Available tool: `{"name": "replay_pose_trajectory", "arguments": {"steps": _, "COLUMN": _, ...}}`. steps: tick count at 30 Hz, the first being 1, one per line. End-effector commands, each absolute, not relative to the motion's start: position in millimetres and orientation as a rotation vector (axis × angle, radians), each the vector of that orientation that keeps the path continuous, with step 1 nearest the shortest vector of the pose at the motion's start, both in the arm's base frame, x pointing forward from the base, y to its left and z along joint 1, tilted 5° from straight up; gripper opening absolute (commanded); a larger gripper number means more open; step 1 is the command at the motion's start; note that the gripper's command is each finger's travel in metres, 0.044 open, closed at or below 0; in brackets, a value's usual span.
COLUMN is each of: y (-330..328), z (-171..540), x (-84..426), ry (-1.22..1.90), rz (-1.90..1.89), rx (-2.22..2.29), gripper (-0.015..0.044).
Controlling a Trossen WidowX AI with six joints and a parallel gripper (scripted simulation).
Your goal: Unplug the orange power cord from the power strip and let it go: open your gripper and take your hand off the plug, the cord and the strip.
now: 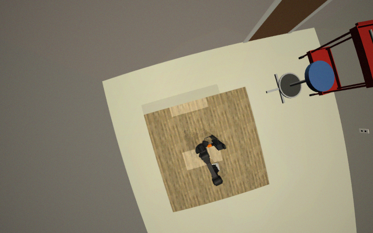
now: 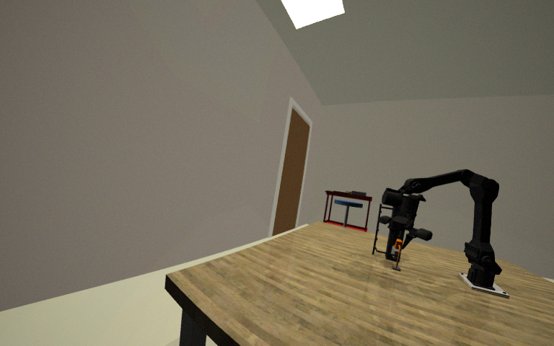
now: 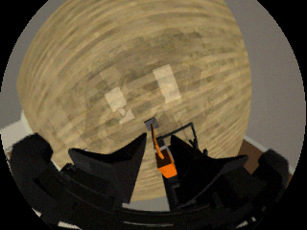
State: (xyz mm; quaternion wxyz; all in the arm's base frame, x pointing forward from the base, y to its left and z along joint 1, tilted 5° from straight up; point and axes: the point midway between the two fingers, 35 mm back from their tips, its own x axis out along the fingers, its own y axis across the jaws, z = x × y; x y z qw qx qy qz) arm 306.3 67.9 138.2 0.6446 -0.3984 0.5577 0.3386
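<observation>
— While straddling the orange plug (image 3: 168, 169), gripped yet?
— Seemingly not: fingers part-open, holding nothing. Plug between them, nearer the right one, apparently seated in the power strip (image 1: 220, 144). Pulling, releasing, withdrawing left.

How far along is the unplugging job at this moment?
Done: the gripper is at the orange plug, with its half-closed fingers on either side of it. In hand: taking hold; no firm grip shows. Left: pulling the plug off the power strip, which it seems to sit against, then opening and backing away.
</observation>
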Motion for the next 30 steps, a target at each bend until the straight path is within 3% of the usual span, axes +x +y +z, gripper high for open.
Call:
{"name": "replay_pose_trajectory", "arguments": {"steps": 1, "y": 41.8, "z": 148.6, "x": 297.7, "ry": 1.079, "rz": 1.257, "rx": -1.221, "gripper": 0.0160}}
{"name": "replay_pose_trajectory", "arguments": {"steps": 30, "y": 22.6, "z": 147.1, "x": 299.9, "ry": 1.080, "rz": 1.256, "rx": -1.223, "gripper": 0.0160}}
